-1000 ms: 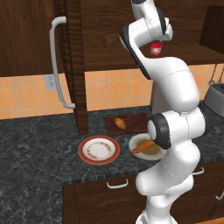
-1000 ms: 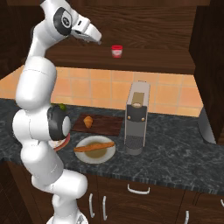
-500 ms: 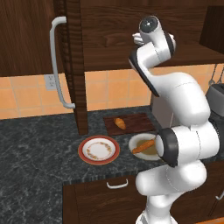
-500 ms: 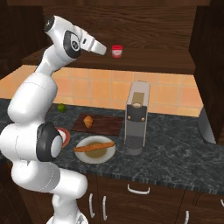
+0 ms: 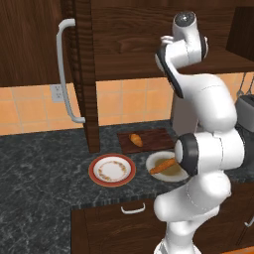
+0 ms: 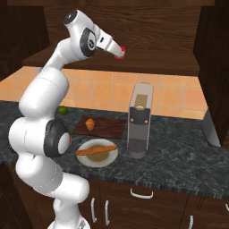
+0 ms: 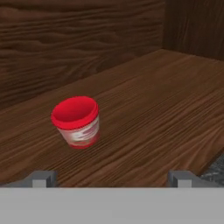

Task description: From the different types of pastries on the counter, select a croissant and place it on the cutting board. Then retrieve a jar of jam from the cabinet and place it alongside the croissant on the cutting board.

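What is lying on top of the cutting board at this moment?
Only the croissant lies on the cutting board, near its left end in the right base view. No jar there.

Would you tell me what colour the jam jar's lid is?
Red; the jar shows best in the hand view.

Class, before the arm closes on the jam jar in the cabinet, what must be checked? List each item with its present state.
1. Croissant already on the cutting board: ok.
2. Jam jar upright on the cabinet shelf: ok.
3. Gripper open, fingertips apart: ok.
4. Jar between the fingertips: not ok, it stands ahead of them and nearer one side.
5. Free room on the board beside the croissant: ok.
6. Shelf around the jar free of other things: ok, as far as the hand view shows.
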